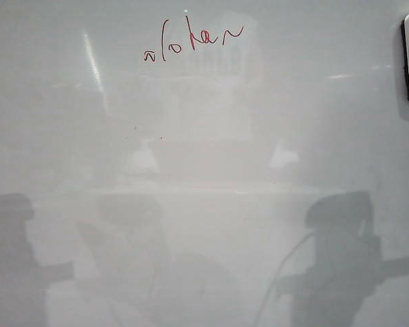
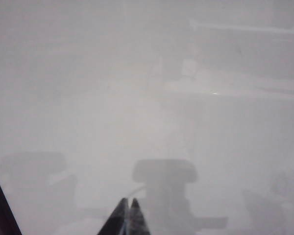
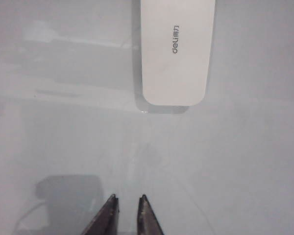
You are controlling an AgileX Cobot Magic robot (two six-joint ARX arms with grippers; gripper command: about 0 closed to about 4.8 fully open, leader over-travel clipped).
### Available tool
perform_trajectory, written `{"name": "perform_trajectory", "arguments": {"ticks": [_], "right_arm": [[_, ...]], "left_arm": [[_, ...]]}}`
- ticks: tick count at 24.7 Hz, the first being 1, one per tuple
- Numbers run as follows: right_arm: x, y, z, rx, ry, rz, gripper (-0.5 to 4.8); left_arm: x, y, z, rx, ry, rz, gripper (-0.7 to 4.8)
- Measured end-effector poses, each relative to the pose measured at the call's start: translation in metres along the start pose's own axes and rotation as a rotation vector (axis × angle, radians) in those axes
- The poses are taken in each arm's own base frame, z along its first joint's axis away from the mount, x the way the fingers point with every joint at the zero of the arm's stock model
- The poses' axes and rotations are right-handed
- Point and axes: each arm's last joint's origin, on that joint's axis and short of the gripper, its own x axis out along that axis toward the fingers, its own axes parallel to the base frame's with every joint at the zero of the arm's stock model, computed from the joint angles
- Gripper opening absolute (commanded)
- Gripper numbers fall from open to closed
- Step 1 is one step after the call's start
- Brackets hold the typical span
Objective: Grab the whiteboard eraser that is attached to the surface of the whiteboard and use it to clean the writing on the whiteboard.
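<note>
Dark, slim fingertips of the right gripper (image 3: 128, 211) stand slightly parted with nothing between them, over bare whiteboard (image 1: 204, 204), well short of the whiteboard eraser (image 3: 175, 51). Fingertips of the left gripper (image 2: 128, 215) are pressed together, empty. Smooth white with a grey printed logo, the eraser sits at the board's upper right edge. Red looping writing (image 1: 193, 39) lies near the top edge, with open glossy board all around.

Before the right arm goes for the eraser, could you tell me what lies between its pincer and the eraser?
Only bare whiteboard: the right wrist view shows nothing between the right pincer and the whiteboard eraser.
</note>
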Motion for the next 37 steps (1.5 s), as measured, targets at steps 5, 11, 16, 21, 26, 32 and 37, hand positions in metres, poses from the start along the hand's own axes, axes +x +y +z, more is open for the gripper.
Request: {"name": "perform_trajectory", "arguments": {"ticks": [5,11,16,21,26,32,37], "right_arm": [[0.0,0.0,0.0,0.0,0.0,0.0,0.73],[0.0,0.0,0.0,0.0,0.0,0.0,0.73],[0.0,0.0,0.0,0.006,0.0,0.003,0.72],[-0.004,-0.001,0.025,0.189,-0.113,0.037,0.38],[-0.021,-0.007,0.082,0.191,-0.216,0.031,-0.09],[-0.07,-0.012,0.165,0.193,-0.117,0.05,-0.09],[-0.084,-0.011,0.185,0.188,-0.129,0.15,-0.08]], "left_arm": [[0.0,0.0,0.0,0.0,0.0,0.0,-0.05],[0.0,0.0,0.0,0.0,0.0,-0.001,-0.05],[0.0,0.0,0.0,-0.001,0.0,0.0,-0.05],[-0.005,-0.007,0.023,-0.169,-0.106,-0.258,-0.05],[-0.02,-0.013,0.066,-0.147,-0.201,-0.452,-0.05],[-0.071,-0.011,0.144,-0.144,-0.229,-0.479,-0.06],[-0.095,-0.011,0.163,-0.173,-0.182,-0.528,-0.05]]}}
